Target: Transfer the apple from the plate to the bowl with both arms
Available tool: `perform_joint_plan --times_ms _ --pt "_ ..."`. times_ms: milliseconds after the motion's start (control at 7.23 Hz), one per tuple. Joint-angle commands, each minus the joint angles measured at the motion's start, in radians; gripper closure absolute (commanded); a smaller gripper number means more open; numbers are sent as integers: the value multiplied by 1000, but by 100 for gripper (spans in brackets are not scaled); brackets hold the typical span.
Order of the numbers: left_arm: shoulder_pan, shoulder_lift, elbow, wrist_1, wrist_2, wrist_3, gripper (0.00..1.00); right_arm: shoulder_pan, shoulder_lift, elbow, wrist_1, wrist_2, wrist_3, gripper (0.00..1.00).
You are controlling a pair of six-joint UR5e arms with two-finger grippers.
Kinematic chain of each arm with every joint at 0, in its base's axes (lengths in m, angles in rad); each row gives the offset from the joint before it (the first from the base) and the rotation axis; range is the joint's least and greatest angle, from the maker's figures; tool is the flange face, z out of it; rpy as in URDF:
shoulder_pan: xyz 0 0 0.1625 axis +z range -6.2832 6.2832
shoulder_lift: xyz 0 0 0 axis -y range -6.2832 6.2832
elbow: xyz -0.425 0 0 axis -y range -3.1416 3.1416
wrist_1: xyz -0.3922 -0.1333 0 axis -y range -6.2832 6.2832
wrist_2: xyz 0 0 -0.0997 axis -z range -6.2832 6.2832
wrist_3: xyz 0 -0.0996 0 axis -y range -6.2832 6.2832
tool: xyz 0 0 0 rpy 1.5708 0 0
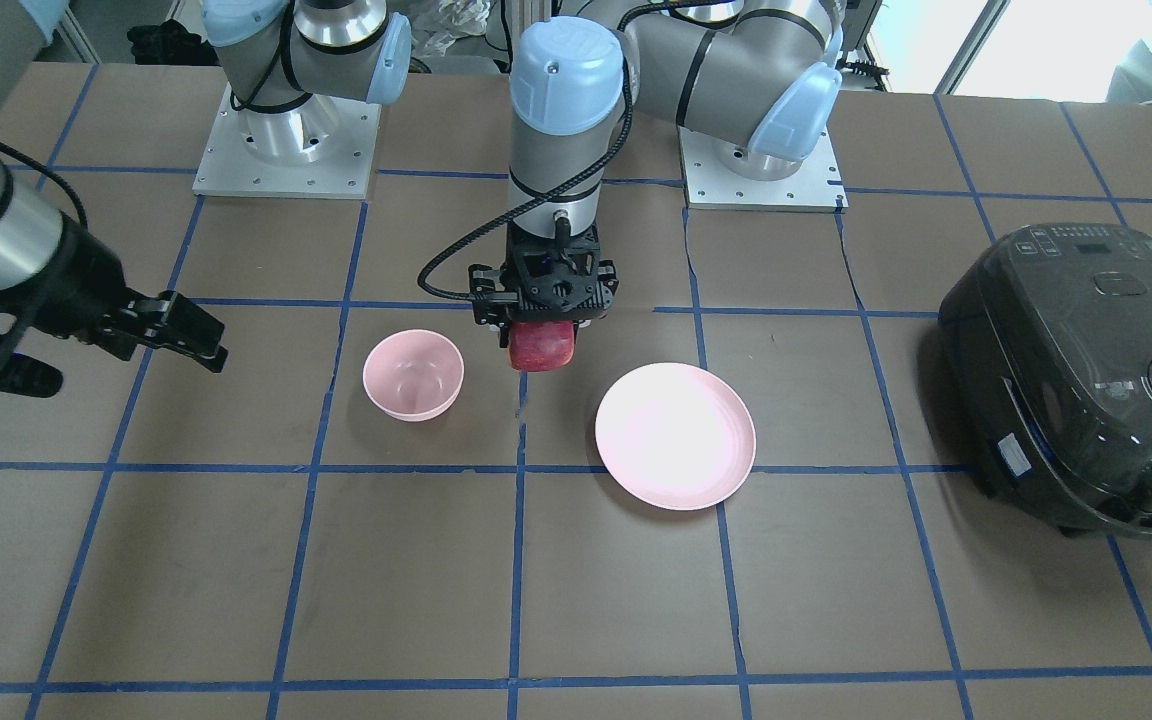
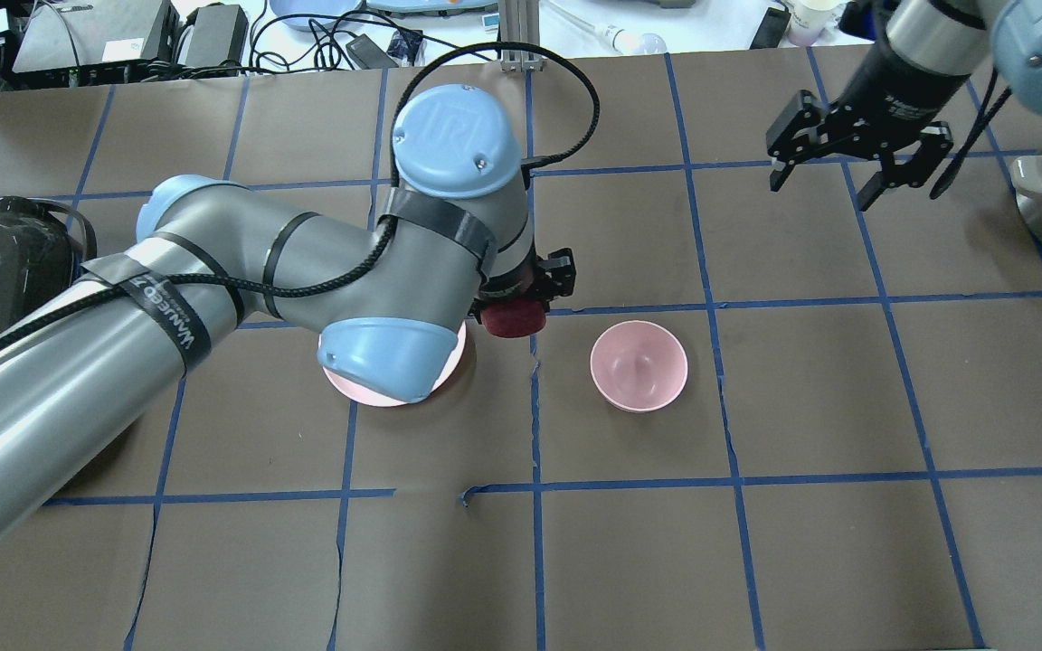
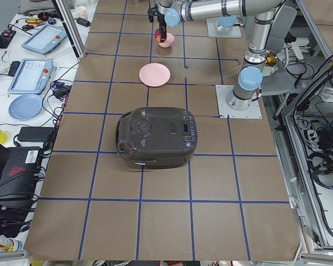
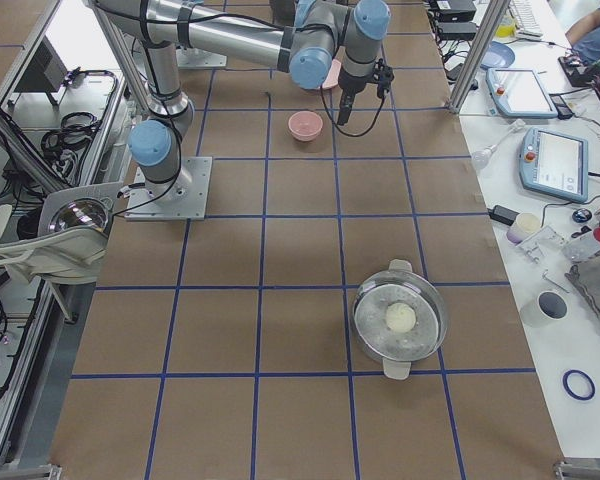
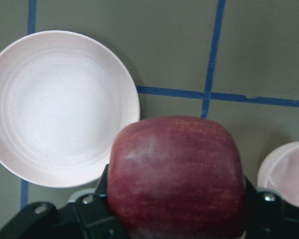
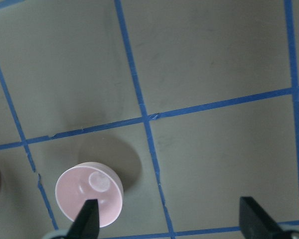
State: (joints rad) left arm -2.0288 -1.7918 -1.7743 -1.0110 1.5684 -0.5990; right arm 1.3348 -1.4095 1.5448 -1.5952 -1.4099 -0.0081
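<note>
The brown bench (image 1: 576,600), gridded with blue tape, carries a small pink bowl (image 1: 413,374). Just beside the bowl, on its plate side, the apple (image 1: 542,348) hangs above the bench and touches neither dish. The left gripper (image 1: 544,322) points straight down and is clamped on the apple's sides, so the fruit protrudes below the fingers. The plate (image 1: 675,436) lies on the bench further from the bowl than the apple is. The right gripper (image 2: 819,192) hovers well apart from the bowl, on the side away from the apple, with its fingers spread wide.
</note>
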Motion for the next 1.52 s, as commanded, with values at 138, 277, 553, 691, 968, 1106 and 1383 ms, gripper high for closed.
perform_joint_plan --times_ms 138,277,553,691,968,1106,1383 --pt "-157 -119 19 192 7 -220 96 -95 -5 6 15 -8 7 0" --pt "-169 -159 42 193 13 -223 95 -95 -5 6 9 -6 7 0" --pt "-179 -225 100 200 13 -245 95 -97 -6 6 18 -35 5 0" --pt "-186 -251 104 200 15 -246 89 -97 -5 8 14 -65 4 0" --pt "-188 -279 102 200 45 -246 70 -97 3 11 0 -67 7 0" --pt "-186 -293 105 201 68 -243 48 -98 3 11 1 -67 7 0" --pt "-188 -290 104 203 67 -245 11 -97 0 12 20 -69 7 0"
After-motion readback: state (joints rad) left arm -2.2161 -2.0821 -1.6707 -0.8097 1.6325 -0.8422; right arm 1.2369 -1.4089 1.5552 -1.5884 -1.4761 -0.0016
